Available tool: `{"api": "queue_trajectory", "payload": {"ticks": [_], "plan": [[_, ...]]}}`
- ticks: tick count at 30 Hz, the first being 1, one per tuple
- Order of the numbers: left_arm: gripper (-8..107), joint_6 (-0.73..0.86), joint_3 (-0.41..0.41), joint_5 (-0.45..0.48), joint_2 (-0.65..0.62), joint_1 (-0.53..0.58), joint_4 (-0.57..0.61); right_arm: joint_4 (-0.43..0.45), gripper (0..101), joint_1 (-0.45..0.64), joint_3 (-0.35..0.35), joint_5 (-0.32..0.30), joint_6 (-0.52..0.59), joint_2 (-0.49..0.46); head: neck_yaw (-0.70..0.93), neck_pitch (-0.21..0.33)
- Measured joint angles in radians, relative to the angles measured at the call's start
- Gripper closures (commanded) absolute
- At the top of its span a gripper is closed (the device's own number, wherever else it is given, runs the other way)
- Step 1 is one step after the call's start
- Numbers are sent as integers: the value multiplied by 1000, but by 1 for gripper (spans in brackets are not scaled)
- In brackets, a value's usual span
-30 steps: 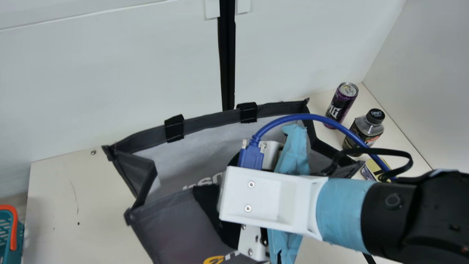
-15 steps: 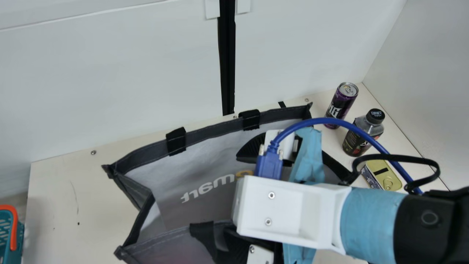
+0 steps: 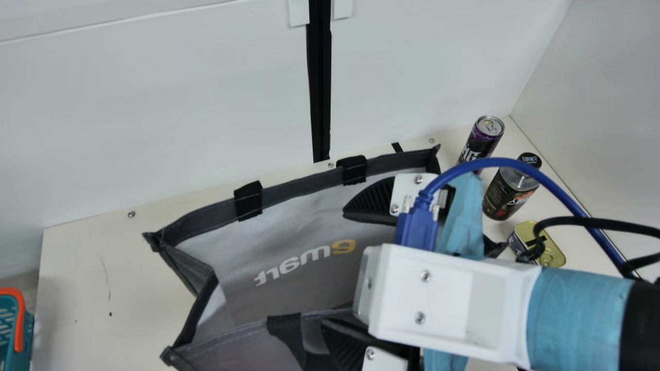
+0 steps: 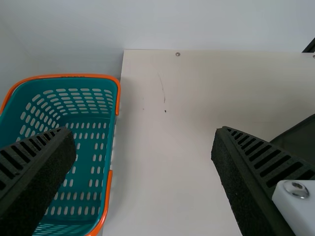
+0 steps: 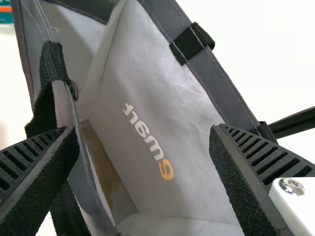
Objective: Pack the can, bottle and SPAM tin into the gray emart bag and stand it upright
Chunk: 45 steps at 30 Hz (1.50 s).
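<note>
The gray emart bag (image 3: 299,268) stands with its mouth spread wide in the main view. Over its right part is my right gripper (image 3: 343,273), fingers wide apart. In the right wrist view the same gripper (image 5: 145,167) is open above the bag's inside (image 5: 162,113), nothing between its fingers. Right of the bag in the main view, the purple can (image 3: 480,141) and the dark bottle (image 3: 508,193) stand upright. The SPAM tin (image 3: 549,250) lies before the bottle, partly behind cables. My left gripper (image 4: 142,172) is open over the table in the left wrist view.
A teal basket with orange handles (image 3: 13,330) sits at the table's left edge; in the left wrist view the basket (image 4: 83,118) lies partly under one finger. White walls rise behind and at the right. Cables loop above my right arm.
My right arm has moved right, with its fingers now spread into view. The bag's rim has sunk and its mouth has widened, showing more of the inside. Can, bottle and tin have stayed put.
</note>
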<state>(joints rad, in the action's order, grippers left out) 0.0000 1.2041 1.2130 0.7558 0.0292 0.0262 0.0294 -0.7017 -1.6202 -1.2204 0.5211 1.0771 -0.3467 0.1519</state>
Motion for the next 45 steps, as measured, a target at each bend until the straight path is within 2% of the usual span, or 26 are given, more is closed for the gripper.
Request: {"api": "queue_trajectory", "payload": {"ticks": [25,36,45], "plan": [[9,0,0,0,0,0,0,-40,6,84,-142,-1,-51,-5,0,0],[9,0,0,0,0,0,0,1,6,288,-219,0,7,17,-2,-2],[9,0,0,0,0,0,0,-17,6,465,-266,1,34,36,-2,0]]}}
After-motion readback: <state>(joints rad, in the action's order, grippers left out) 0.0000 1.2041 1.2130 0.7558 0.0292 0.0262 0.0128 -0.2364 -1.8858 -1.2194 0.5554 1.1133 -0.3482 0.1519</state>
